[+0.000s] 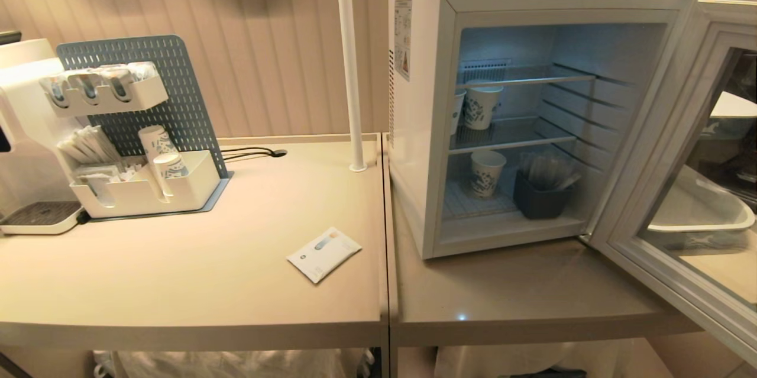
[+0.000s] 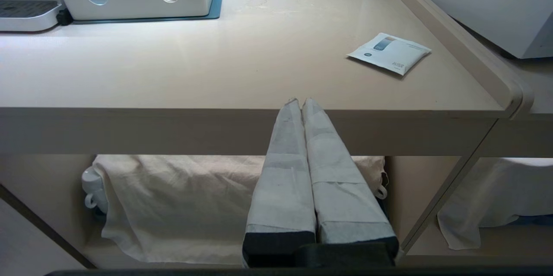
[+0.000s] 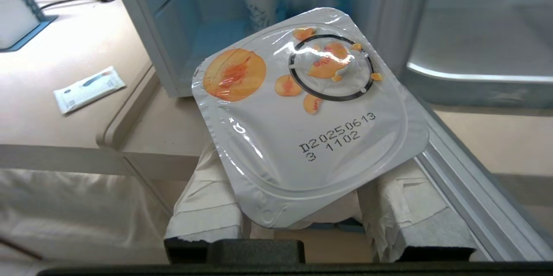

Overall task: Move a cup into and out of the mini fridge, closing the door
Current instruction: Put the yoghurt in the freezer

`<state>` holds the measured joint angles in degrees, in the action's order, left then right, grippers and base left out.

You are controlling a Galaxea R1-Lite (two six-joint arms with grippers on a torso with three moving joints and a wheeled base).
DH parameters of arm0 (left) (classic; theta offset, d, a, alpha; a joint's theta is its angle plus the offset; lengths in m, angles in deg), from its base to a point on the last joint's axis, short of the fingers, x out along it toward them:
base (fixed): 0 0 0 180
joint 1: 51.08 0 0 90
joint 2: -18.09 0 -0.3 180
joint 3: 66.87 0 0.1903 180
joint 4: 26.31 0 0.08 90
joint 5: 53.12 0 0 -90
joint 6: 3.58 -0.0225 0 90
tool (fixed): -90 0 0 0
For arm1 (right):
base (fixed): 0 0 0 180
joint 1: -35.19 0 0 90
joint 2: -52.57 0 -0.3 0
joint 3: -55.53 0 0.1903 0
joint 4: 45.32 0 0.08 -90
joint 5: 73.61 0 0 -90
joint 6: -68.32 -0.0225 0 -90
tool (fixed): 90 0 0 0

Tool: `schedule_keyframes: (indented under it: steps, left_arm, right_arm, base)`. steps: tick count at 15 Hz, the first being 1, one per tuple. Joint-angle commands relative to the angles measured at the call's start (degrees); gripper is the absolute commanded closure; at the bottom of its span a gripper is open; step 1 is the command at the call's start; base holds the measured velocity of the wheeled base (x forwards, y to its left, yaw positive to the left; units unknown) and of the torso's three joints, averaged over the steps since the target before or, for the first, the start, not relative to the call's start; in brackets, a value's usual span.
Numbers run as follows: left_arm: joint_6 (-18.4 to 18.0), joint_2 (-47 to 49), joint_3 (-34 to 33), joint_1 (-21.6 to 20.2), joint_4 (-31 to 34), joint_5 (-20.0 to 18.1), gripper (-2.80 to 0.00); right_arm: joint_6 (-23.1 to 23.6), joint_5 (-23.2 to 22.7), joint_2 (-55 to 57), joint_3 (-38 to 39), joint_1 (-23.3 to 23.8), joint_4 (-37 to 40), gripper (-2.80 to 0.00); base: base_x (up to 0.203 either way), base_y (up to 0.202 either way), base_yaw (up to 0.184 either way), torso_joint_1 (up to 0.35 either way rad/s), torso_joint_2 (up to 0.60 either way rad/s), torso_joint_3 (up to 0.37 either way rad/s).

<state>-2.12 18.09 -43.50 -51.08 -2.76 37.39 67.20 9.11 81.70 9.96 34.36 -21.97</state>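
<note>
Head view: neither arm shows. Mini fridge (image 1: 414, 147) stands on the counter (image 1: 520, 295), door (image 1: 680, 189) swung wide open on its right side. Inside, paper cups (image 1: 482, 106) on the middle wire shelf, another paper cup (image 1: 487, 172) and a dark bin of packets (image 1: 539, 194) on the fridge floor. On the counter to the fridge's left: a flat white sachet (image 1: 323, 254), a white pole (image 1: 349, 64), a white organizer with a blue pegboard (image 1: 142, 129) holding cups and packets, and a white machine with a drip tray (image 1: 35, 215).

Left wrist view: left gripper (image 2: 301, 102) has its cloth-wrapped fingers pressed together, holding nothing, tips level with the counter's front edge. The sachet lies on the countertop ahead of it and off to the side toward the fridge; the organizer is far ahead at the back. Below the gripper, cloth (image 2: 181, 207) covers things on the lower shelf.

Right wrist view: right gripper (image 3: 302, 207) is clamped on the cup (image 3: 306, 116), one wrapped finger (image 3: 207, 211) on each side of it under the foil lid. Lid faces the camera, white with orange fruit print and a stamped date code. Cup is in the air, outside the fridge, in front of its open compartment. Straight ahead of the gripper, the fridge interior with a paper cup (image 3: 260, 1). The open door frame runs just beside the gripper.
</note>
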Motion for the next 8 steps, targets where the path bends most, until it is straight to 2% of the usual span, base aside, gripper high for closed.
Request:
schedule_keyframes:
  steps: [1,5,8]
  left_arm:
    - [0.0,0.1,-0.1,0.0,0.0,0.0,0.0]
    - [0.0,0.1,-0.1,0.0,0.0,0.0,0.0]
    - [0.0,0.1,-0.1,0.0,0.0,0.0,0.0]
  right_arm:
    - [0.0,-1.7,19.1,-0.8,-0.9,-7.8,0.0]
    - [-0.2,-2.7,42.6,-2.5,-4.4,-26.0,0.0]
    - [-1.1,-0.4,55.4,-5.2,-7.7,-38.2,0.0]
  base:
    - [0.0,0.0,0.0,0.0,0.0,0.0]
    - [0.0,0.0,0.0,0.0,0.0,0.0]
    - [0.0,0.0,0.0,0.0,0.0,0.0]
